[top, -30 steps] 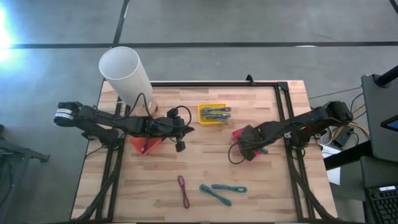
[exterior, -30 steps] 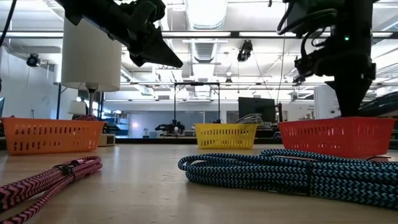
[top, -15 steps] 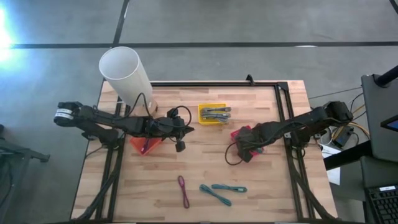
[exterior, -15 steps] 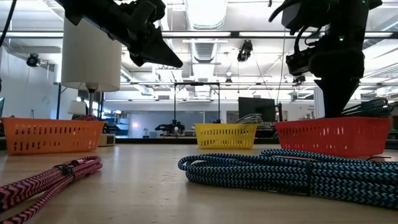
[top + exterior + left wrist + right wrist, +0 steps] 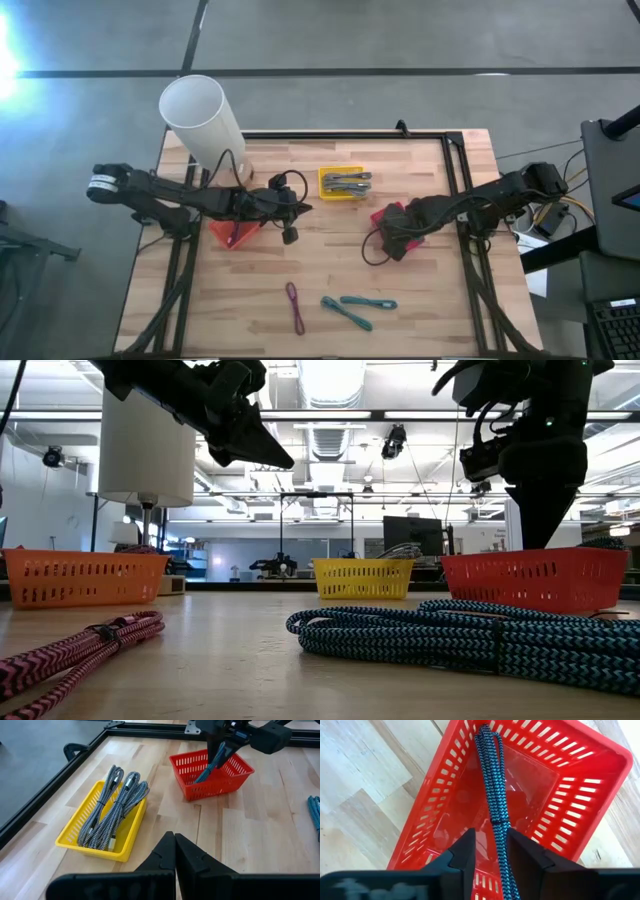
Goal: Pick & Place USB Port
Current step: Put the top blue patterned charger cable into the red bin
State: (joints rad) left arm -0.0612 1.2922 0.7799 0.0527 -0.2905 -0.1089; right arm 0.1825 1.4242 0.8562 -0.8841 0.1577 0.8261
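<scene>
Over red basket [image 5: 580, 795]: right hand [image 5: 490, 851] letting go of teal cable [image 5: 491, 785], cable lying in basket; left hand [image 5: 174, 851] pressed together.

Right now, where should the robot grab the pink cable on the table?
Grab the pink cable around its middle, coming straight down from above. It lies flat on the wood as a long, thin folded bundle, apart from the teal cables, so jaws set across its narrow width should close over it cleanly.

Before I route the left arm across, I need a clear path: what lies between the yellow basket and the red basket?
Only bare wooden tabletop separates the yellow plastic basket from the red plastic basket; the left wrist view shows it.
</scene>
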